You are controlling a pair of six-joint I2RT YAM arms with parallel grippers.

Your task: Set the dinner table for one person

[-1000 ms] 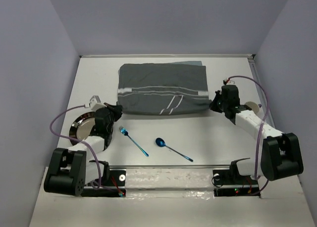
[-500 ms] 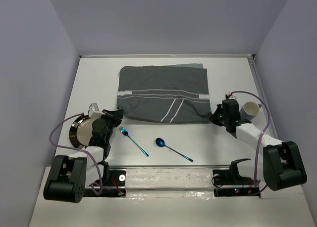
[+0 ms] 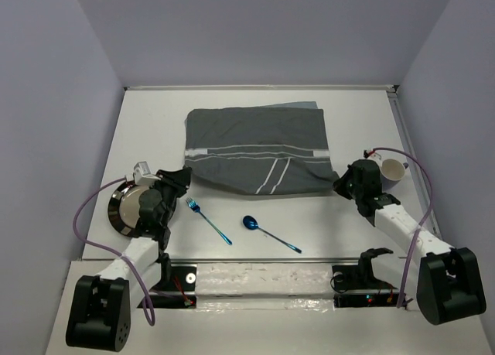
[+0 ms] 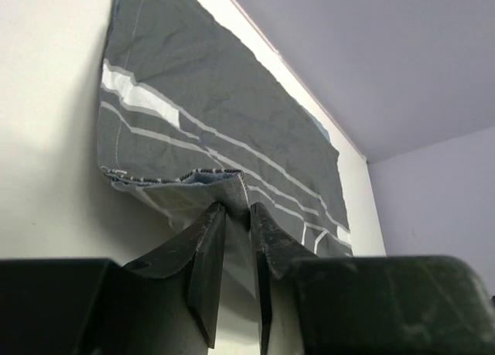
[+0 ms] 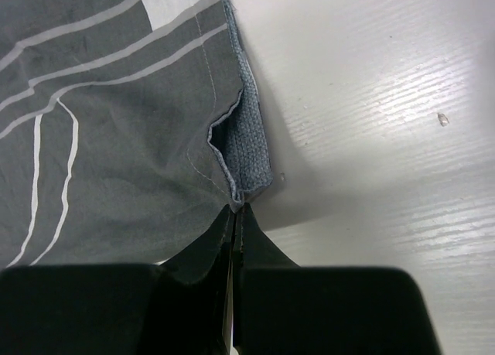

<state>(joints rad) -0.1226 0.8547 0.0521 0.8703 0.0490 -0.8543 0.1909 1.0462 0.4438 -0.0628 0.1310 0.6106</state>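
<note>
The dark grey striped cloth mat point(image 3: 259, 150) lies on the white dinner table point(image 3: 155, 115), toward the back middle. My left gripper point(image 3: 184, 175) is opening at the mat's near left corner, and my right gripper point(image 3: 340, 183) is shut on its near right corner. In the left wrist view the gripper's fingers are parting at a raised fold of the mat point(image 4: 216, 115). In the right wrist view the gripper point(image 5: 234, 209) is closed tight on the mat's corner hem point(image 5: 247, 162).
A shiny metal plate point(image 3: 128, 204) sits at the near left beside my left arm. A blue fork point(image 3: 209, 220) and a blue spoon point(image 3: 269, 233) lie in front of the mat. A white mug point(image 3: 390, 169) stands at the right, beyond my right arm.
My right gripper has drawn back a little toward the near edge, pulling the mat's near right corner with it, and my left gripper has risen a little. The mat's front edge now reaches closer. The mug has come into full view.
</note>
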